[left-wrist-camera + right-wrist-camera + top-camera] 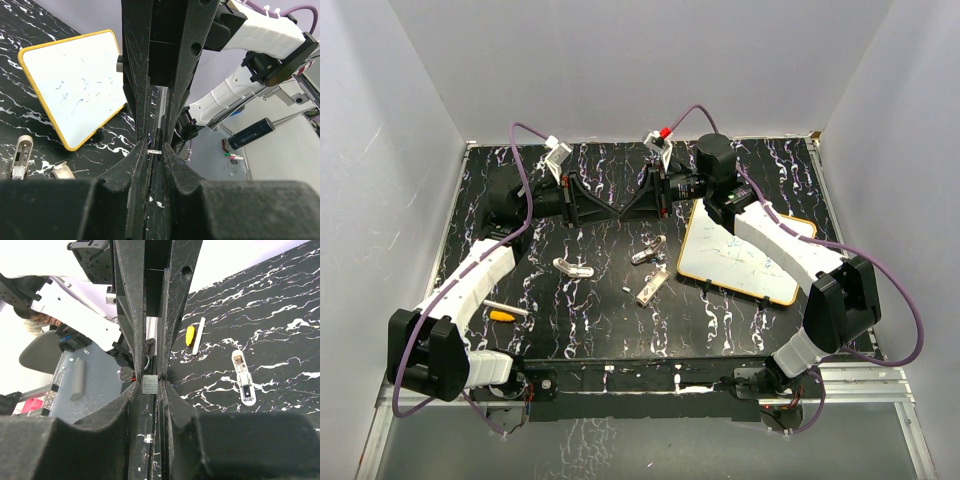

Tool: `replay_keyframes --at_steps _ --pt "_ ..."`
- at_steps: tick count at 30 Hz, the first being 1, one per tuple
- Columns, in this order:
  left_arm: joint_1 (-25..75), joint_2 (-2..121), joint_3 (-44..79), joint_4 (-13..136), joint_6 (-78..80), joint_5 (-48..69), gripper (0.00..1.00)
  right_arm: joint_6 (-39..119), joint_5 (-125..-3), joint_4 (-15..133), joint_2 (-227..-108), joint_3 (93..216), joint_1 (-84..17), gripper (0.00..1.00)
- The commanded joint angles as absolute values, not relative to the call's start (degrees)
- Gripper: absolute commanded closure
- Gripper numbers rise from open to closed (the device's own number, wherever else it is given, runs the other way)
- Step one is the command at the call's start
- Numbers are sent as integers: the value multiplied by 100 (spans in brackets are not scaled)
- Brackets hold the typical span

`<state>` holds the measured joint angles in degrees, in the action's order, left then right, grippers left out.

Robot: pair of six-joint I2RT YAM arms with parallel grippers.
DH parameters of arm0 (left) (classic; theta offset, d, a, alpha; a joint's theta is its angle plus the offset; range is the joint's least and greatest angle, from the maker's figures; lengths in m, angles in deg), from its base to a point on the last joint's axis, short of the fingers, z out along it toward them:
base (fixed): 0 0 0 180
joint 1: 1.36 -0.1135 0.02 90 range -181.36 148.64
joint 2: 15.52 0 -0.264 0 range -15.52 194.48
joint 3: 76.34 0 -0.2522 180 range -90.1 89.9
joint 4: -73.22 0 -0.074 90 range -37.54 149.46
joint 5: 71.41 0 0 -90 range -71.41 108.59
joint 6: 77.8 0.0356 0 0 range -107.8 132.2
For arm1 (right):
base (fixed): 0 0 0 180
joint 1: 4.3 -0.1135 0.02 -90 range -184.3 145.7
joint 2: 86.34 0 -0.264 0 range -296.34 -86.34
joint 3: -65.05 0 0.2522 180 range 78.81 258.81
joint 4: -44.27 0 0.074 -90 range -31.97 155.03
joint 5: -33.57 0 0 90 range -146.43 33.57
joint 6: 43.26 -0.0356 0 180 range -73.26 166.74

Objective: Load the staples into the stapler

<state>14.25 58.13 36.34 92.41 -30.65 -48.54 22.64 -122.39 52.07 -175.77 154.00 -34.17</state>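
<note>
Bolted at the near edge of the black marbled surface [620, 335], the two arm bases sit lowest in the overhead view. From there the left arm [470, 285] and the right arm [785, 250] are stretched toward the far middle, and their tips are held nose to nose above the surface.

The staples [149, 385] — a short grey ribbed block — are clamped at the tips of the right jaws and touched on both sides. The left jaws are clenched almost flat together from the opposite side. A thin pale sliver, seemingly the edge of the same strip, is pinched between their tips.

Three small staplers are laid on the surface below the raised tips: one stapler [572, 267] to the left, a second stapler [648, 251] in the middle, and a third stapler [652, 288] just beside the whiteboard [740, 265]. The whiteboard is partly covered by the right arm. An orange cap [501, 316] and a white pen [508, 308] are seen side by side — close to the left arm.
</note>
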Motion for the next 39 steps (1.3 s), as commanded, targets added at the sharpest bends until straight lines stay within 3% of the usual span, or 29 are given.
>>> replay_keyframes --at_steps 1,6,16,22,31,39 --pt "1453 5661 3410 9297 -2933 -4946 93 2239 -12300 4866 -17587 15415 -3401 76" --pt "1447 5651 3396 9260 -2892 -4949 94 2239 -12286 4873 -17577 15411 -3401 69" --pt "1446 5617 3358 9036 -2714 -4903 97 2306 -12218 4898 -17490 15295 -3372 65" --pt "1427 5556 3150 8136 -2010 -4671 98 2739 -12037 5223 -17351 15183 -3159 62" --pt "1620 5655 2346 4971 1017 -2944 99 4945 -11225 7002 -16929 15359 -2726 61" --pt "2471 6233 2059 3969 2494 -1244 100 5917 -10593 7646 -16354 15062 -1981 61"
